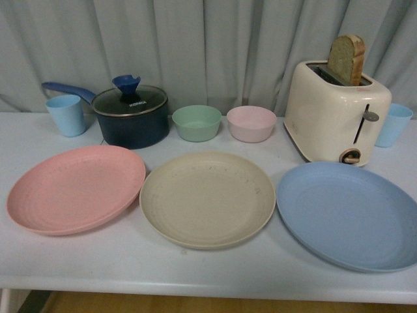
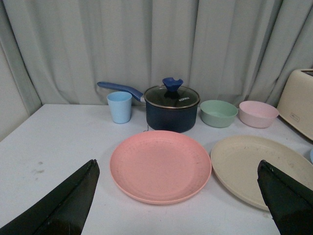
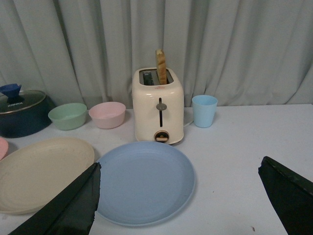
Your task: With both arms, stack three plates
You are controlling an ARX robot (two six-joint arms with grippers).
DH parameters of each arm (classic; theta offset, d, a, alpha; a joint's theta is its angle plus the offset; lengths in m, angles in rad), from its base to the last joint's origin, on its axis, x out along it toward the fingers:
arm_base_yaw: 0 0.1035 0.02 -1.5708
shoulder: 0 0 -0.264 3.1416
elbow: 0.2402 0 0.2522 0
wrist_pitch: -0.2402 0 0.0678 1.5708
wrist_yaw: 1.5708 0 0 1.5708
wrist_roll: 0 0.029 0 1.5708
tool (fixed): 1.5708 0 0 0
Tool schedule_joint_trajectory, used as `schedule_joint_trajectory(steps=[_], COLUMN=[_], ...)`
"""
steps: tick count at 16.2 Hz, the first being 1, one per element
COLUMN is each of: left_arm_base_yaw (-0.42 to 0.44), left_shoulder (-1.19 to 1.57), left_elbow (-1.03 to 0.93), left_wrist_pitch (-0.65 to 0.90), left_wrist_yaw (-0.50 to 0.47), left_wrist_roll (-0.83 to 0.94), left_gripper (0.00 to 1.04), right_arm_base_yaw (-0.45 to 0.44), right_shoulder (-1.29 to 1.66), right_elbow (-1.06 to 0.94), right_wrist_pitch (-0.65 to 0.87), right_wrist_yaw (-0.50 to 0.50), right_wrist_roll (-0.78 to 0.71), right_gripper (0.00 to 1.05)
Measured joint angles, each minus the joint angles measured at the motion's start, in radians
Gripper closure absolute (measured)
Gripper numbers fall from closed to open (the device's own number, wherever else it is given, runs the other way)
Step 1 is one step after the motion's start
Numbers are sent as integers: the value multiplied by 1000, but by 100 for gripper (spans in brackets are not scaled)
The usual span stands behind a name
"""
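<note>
Three plates lie side by side on the white table. The pink plate point(image 1: 77, 188) is at the left, the beige plate point(image 1: 207, 198) in the middle, the light blue plate point(image 1: 352, 214) at the right. No arm shows in the front view. My left gripper point(image 2: 177, 169) is open and empty, held above the table short of the pink plate point(image 2: 160, 165), with the beige plate point(image 2: 259, 169) beside it. My right gripper point(image 3: 178, 169) is open and empty, short of the blue plate point(image 3: 144, 180), with the beige plate point(image 3: 41, 171) to one side.
Behind the plates stand a light blue cup point(image 1: 66, 115), a dark blue lidded pot point(image 1: 130, 116), a green bowl point(image 1: 197, 122), a pink bowl point(image 1: 251, 123), a cream toaster point(image 1: 335, 112) with bread in it, and another blue cup point(image 1: 393, 124). A grey curtain hangs behind.
</note>
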State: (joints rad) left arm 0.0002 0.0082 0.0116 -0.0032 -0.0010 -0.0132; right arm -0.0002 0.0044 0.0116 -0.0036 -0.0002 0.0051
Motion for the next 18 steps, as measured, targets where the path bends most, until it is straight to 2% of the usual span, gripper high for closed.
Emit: schedule_joint_trajectory(steps=[18], left_arm_base_yaw=[0], left_shoulder=[0], left_elbow=[0], left_wrist_pitch=[0], left_wrist_yaw=[0], left_wrist_roll=[0], left_gripper=[7], right_arm_base_yaw=[0], right_shoulder=[0], right_elbow=[0], right_wrist_pitch=[0], right_wrist_yaw=[0], right_wrist_roll=[0], right_gripper=[6])
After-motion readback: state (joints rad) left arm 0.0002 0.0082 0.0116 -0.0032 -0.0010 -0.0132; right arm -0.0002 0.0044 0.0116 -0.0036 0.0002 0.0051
